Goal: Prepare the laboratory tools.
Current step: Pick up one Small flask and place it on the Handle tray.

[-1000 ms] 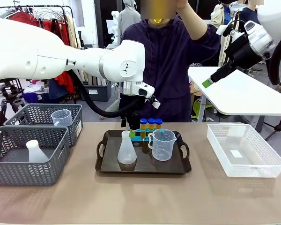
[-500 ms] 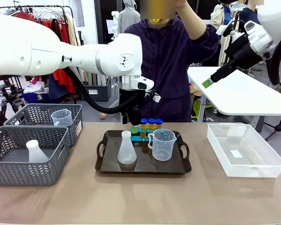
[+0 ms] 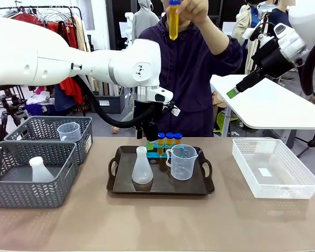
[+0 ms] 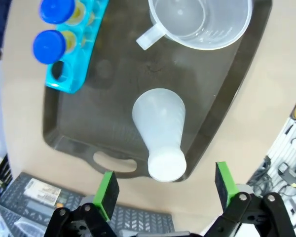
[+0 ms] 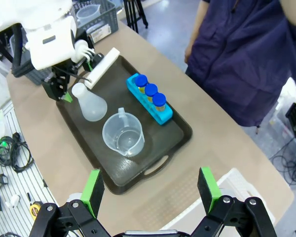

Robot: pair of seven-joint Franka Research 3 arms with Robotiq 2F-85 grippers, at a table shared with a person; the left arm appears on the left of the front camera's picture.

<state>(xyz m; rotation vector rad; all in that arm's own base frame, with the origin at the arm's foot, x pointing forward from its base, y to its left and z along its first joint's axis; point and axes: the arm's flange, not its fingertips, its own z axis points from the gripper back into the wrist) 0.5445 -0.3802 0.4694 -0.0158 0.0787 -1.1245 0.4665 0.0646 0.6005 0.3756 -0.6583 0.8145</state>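
Note:
A person's hand holds one blue-capped tube point(image 3: 174, 23) of amber liquid high above the table. Three more tubes point(image 3: 168, 137) stand in the small blue rack point(image 5: 150, 100) at the far side of the black tray point(image 3: 160, 188). The conical flask point(image 3: 142, 167) and the clear beaker point(image 3: 182, 163) stand on the tray in front of the rack. My left gripper point(image 3: 151, 132) hangs open just left of the rack. From the left wrist, the flask point(image 4: 159, 129) lies below my left gripper point(image 4: 165, 174), with the rack point(image 4: 74, 49) and beaker point(image 4: 200, 19) beyond. My right gripper point(image 3: 233, 92) is raised far right, open and empty point(image 5: 150, 186).
Two grey baskets point(image 3: 21, 197) stand at the left; one holds another beaker point(image 3: 69, 131), the other another flask point(image 3: 40, 170). A white mesh basket point(image 3: 275, 168) sits at the right. A white table point(image 3: 273, 107) stands behind it.
My left gripper has risen a little beside the rack. The person's hand has brought the tube into plain view overhead. The right arm has stayed put.

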